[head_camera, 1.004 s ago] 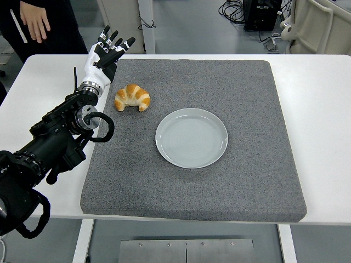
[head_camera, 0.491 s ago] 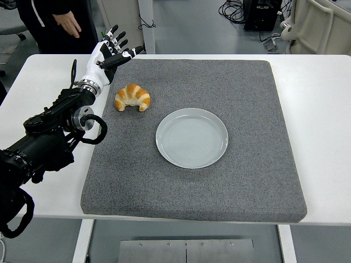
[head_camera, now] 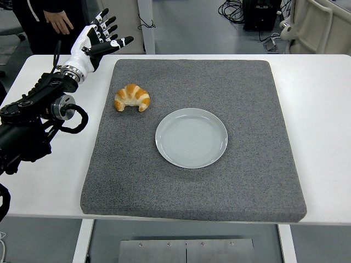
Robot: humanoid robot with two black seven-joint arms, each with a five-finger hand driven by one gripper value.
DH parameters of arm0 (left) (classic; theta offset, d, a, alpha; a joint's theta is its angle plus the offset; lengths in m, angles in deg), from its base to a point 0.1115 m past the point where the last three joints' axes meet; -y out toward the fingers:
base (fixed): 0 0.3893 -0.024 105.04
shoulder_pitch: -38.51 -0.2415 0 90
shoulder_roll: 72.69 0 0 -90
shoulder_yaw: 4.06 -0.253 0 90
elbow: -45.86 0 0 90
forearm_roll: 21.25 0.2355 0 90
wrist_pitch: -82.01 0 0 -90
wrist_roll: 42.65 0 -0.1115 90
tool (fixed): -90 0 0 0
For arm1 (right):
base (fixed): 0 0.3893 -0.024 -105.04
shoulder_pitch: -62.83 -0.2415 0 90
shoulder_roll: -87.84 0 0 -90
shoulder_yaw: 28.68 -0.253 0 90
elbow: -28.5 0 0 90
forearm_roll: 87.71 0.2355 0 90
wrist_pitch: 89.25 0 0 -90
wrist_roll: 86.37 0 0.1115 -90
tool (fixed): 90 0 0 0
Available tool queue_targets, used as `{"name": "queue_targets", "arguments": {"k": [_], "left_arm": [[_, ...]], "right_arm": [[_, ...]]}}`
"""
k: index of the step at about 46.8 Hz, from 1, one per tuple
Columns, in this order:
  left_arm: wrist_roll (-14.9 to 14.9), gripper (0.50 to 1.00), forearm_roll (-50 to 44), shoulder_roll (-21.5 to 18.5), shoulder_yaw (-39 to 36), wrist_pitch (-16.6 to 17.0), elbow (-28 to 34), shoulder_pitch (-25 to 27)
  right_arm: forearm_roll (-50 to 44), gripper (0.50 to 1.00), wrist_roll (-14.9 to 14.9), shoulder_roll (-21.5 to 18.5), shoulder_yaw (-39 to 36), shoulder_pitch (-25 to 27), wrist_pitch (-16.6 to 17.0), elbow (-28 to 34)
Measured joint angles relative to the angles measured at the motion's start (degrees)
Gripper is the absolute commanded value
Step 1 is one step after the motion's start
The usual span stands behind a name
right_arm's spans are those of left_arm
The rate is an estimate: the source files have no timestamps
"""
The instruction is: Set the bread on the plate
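The robot's left hand [head_camera: 94, 39] hangs over the far left corner of the white desk [head_camera: 323, 109], its fingers [head_camera: 107, 26] splayed wide and holding nothing, tips pointing away and to the right, with a person's hand [head_camera: 58, 21] showing to the left of them near the top edge. Below and to the right of those fingers, well apart from them, the bread [head_camera: 132, 97], a golden croissant, lies on the grey mat [head_camera: 247, 181] near its far left corner, horns turned toward the near side. Farther right again, near the croissant but not touching it, the pale plate [head_camera: 191, 137] sits empty at the mat's middle, so the placing has not yet been done. The right arm is out of view. The croissant looks light, soft and flaky, likely to crush or shed crumbs under a hard squeeze; a gentle pinch across its thick middle hump, thumb on one flank and fingers on the other, seems the safest hold, since the thin horns could break off.
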Motion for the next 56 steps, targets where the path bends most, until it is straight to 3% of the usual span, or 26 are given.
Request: {"name": "queue_targets", "arguments": {"k": [6, 17, 22, 34, 44, 56], "left_arm": [[-3.5, 0.984, 1.3, -2.4, -2.4, 0.0, 4.1, 0.0], [-4.6, 0.98, 1.9, -6.8, -9.5, 0.1, 9.5, 1.3], [-6.8, 0.98, 3.8, -8.2, -11.7, 0.1, 11.2, 2.3], [-11.5, 0.98, 15.7, -12.3, -12.0, 0.0, 16.3, 3.8], [-11.9, 0.98, 29.4, -14.6, -12.1, 0.0, 21.8, 4.1], [-13.6, 0.98, 37.0, -15.3, -12.1, 0.1, 22.2, 4.4]], "right_arm": [[0.0, 1.0, 0.0, 0.0, 0.0, 0.0, 0.0, 0.0], [0.0, 1.0, 0.0, 0.0, 0.0, 0.0, 0.0, 0.0], [0.0, 1.0, 0.0, 0.0, 0.0, 0.0, 0.0, 0.0], [0.0, 1.0, 0.0, 0.0, 0.0, 0.0, 0.0, 0.0], [0.0, 1.0, 0.0, 0.0, 0.0, 0.0, 0.0, 0.0], [0.0, 1.0, 0.0, 0.0, 0.0, 0.0, 0.0, 0.0]]}}
